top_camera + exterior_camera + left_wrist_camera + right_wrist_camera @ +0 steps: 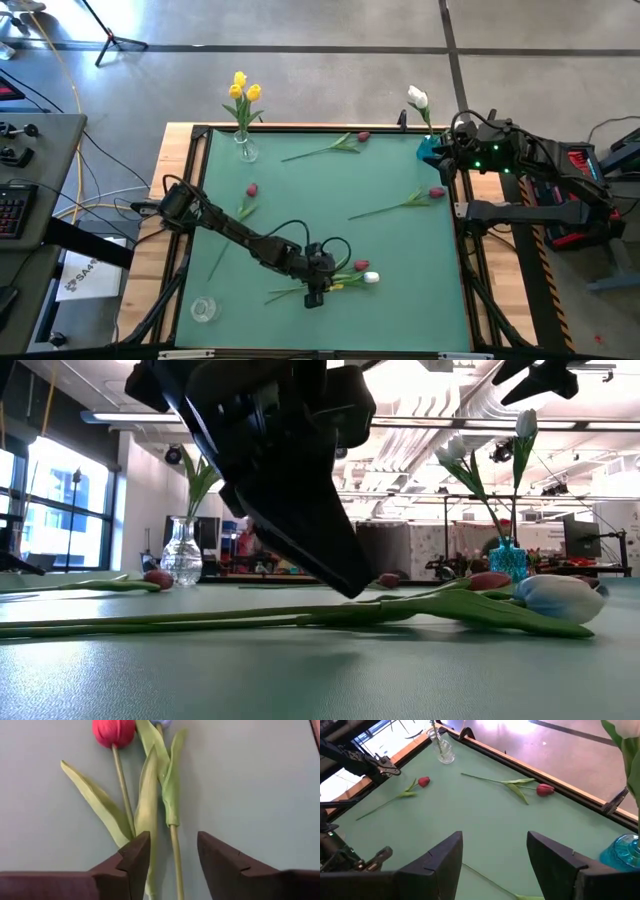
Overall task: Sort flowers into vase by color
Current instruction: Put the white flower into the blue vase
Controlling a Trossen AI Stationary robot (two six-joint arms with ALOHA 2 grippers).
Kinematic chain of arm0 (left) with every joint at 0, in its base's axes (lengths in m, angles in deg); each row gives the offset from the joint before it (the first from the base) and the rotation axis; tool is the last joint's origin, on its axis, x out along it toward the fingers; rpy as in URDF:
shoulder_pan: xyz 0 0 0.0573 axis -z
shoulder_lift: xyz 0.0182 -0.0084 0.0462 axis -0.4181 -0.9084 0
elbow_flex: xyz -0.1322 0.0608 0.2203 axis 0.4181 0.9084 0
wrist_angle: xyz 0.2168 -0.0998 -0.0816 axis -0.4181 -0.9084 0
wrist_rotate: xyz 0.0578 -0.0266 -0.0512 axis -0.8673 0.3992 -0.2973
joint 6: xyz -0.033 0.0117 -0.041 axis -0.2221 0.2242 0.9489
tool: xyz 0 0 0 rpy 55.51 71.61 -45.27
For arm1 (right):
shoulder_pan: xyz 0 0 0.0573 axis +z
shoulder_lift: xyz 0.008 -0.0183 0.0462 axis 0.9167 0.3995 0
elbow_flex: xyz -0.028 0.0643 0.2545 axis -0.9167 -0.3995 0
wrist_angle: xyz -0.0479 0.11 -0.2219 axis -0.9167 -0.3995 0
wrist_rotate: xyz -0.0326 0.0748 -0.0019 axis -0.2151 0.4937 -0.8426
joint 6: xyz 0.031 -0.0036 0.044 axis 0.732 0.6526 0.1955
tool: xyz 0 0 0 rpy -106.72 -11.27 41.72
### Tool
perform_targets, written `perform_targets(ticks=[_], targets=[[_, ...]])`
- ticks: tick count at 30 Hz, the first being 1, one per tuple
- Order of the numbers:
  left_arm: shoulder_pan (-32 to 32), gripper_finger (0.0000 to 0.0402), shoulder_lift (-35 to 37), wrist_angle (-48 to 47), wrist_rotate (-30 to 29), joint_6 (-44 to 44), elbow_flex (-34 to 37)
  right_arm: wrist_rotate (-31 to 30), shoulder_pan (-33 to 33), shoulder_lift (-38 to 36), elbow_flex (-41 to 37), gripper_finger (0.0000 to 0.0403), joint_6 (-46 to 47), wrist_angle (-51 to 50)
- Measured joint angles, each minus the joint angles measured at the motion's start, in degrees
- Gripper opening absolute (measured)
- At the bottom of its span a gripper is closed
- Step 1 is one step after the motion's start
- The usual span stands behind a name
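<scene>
Left gripper [314, 296] is low at the near edge of the table [300, 210], fingers spread and straddling a stem, nothing pinched yet. Your wrist view shows the white tulip's [371, 278] stem between the pads, with the red tulip [360, 265] and its leaf lying just beside it, touching or nearly so.

These look light, thin and springy; the stem probably bends and could roll or slip when squeezed. Take the bare stem below the leaves, not the head. Watch that you don't catch the red one's leaf in the same grab, since the two overlap.

Right gripper [492, 852] waits spread above the far right corner, near the blue vase [428, 150], which already holds a white tulip.

Around: clear vase [245, 150] at the far edge with yellow tulips [242, 88], glass, easy to tip. Loose red tulips lie near the far edge [362, 136], mid-left [251, 189] and mid-right [436, 192]. A small clear cup [203, 309] sits at the near left corner; can't tell if it's the red vase.
</scene>
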Motion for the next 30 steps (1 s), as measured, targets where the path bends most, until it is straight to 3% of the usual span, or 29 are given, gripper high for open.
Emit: perform_targets(ticks=[17, 25, 30], targets=[[1.79, 0.0123, -2.55, 1.71, 0.17, -2.32, -0.09, -0.02, 0.0, 0.04, 0.0, 0.021, 0.4, 0.24], [2.27, 0.0118, -4.5, 3.49, -3.2, 0.81, -0.22, 1.22, 0.0, 0.04, 0.0, 0.021, 1.74, -0.12], [1.62, 0.0064, -3.72, 3.07, -3.28, 6.16, -0.12, 1.51, 0.0, 0.02, 0.0, 0.021, 3.64, -0.36]])
